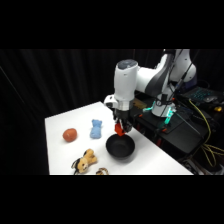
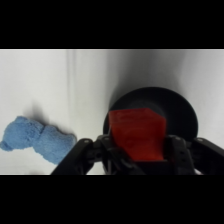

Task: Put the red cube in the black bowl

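On the white table [image 1: 60,125] we see an orange ball [image 1: 70,134] near the left edge, a blue plush toy [image 1: 96,129] just right of it, and a brown plush animal [image 1: 85,161] lying at the front edge.

Red cube [image 2: 136,132]: bright red-orange, plain faces. Black bowl [image 1: 120,147]: matte black, no pattern. Claw [image 1: 120,131]: black linkage; arm [image 1: 126,80] white w/ grey cap. Table [image 1: 65,120]: white. Left of bowl: blue plush [image 1: 96,128], plain; reddish-orange ball [image 1: 70,134]; tan/brown plush [image 1: 85,161] w/ dark patches.
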You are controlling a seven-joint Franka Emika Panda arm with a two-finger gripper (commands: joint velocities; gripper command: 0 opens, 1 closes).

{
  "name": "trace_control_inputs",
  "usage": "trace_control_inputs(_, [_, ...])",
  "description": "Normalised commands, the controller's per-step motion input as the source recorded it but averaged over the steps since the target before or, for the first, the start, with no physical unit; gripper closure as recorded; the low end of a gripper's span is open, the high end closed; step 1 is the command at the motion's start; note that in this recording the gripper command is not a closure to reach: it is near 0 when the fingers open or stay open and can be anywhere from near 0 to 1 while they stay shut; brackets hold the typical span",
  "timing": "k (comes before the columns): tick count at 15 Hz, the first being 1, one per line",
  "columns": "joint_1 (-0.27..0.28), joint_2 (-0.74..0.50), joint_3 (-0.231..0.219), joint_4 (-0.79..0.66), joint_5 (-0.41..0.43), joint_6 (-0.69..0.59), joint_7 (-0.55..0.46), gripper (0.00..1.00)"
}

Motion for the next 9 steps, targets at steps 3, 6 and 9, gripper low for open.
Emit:
trace_control_inputs(3, [0.065,0.24,0.038,0.26,0.190,-0.01,-0.13,1.00])
trace_control_inputs(6, [0.030,0.30,-0.023,0.26,0.084,0.14,-0.16,0.00])
trace_control_inputs(9, [-0.016,0.26,-0.058,0.20,0.077,0.23,-0.29,0.00])
